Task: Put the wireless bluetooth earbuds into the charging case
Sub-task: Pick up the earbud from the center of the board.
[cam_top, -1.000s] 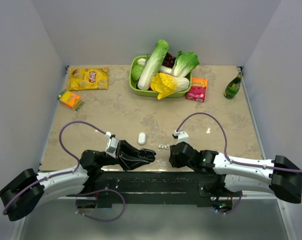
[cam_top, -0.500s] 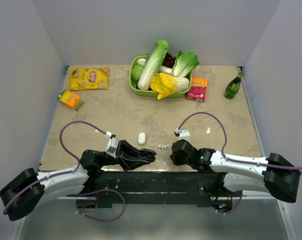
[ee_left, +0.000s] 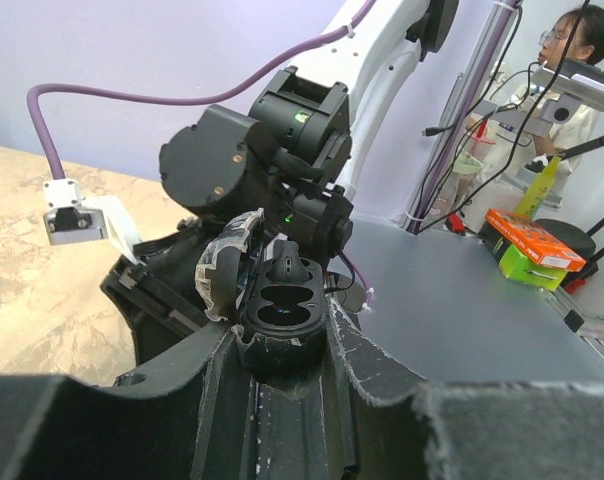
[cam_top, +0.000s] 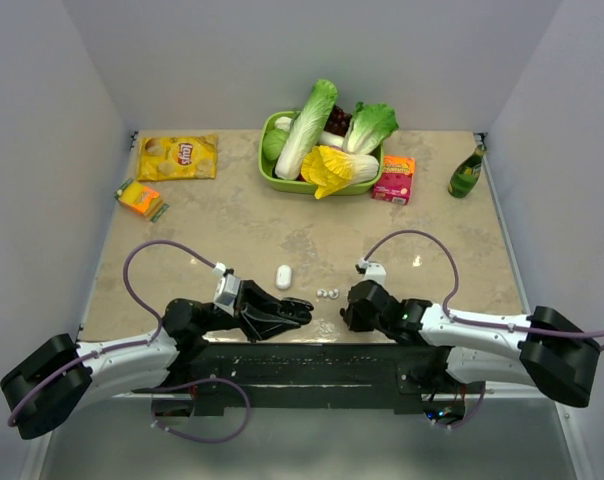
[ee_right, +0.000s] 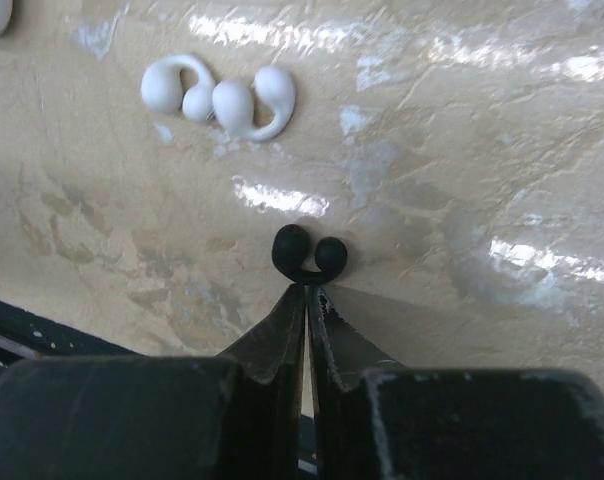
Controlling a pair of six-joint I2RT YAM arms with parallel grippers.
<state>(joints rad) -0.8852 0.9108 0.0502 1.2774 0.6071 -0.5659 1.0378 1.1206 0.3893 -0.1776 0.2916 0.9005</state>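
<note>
My left gripper (cam_top: 300,310) is shut on a small black charging case (ee_left: 282,310), held open side up. Its two wells look empty and its lid (ee_left: 220,272) stands open at the left. My right gripper (ee_right: 307,288) is shut on the thin bridge of a black C-shaped earbud (ee_right: 309,254), low over the table near the front edge. It faces the left gripper in the top view (cam_top: 350,316). A closed white oval case (cam_top: 283,276) lies on the table just beyond. Two white earbuds (ee_right: 218,95) lie side by side between the grippers (cam_top: 327,293).
A green tub of toy vegetables (cam_top: 322,150) stands at the back. Beside it are a red box (cam_top: 393,179) and a green bottle (cam_top: 466,173). A yellow chip bag (cam_top: 177,157) and a small orange pack (cam_top: 140,198) lie at the back left.
The right arm has shifted a little to the left, its gripper staying near the front edge. The left arm and the things on the table have not moved.
</note>
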